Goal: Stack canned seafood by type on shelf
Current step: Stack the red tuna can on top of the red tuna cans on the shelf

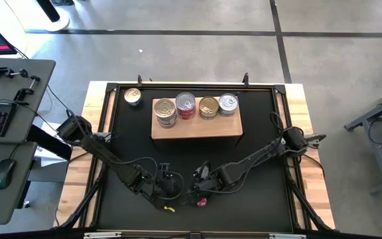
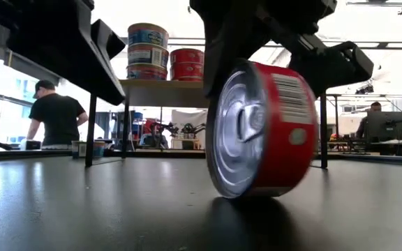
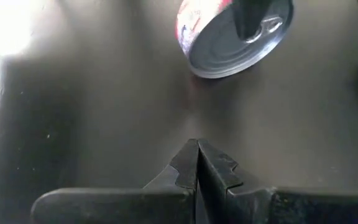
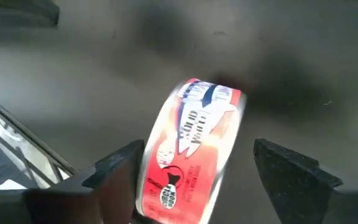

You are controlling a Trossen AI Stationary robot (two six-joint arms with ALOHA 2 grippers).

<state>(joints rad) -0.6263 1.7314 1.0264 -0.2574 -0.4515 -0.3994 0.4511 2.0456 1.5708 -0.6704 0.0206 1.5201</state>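
A red-labelled can (image 2: 260, 129) with a silver pull-tab lid lies on its curved side on the black table, near the front edge. My right gripper (image 4: 194, 168) stands open above it, pointing steeply down. One finger (image 4: 120, 171) is before the lid and the other (image 4: 291, 171) is beyond the can's bottom. My left gripper (image 3: 196, 165) is shut, holds nothing, and hovers just left of the can (image 3: 235, 31). Several cans stand in stacks (image 1: 186, 105) on the wooden shelf (image 1: 196, 129). My right gripper straddles the red can from above, its fingers across the can's two flat ends. A clear gap shows between the far finger and the can's bottom (image 4: 232, 124). I cannot tell whether the finger at the lid (image 3: 247, 18) touches it.
One gold-lidded can (image 1: 132, 97) stands alone on the table, left of the shelf's far end. A small yellow part shows on my left gripper. In the low view a stack of blue-labelled cans (image 2: 147, 52) stands beside a red stack (image 2: 187, 64). A person (image 2: 56, 115) stands in the room beyond.
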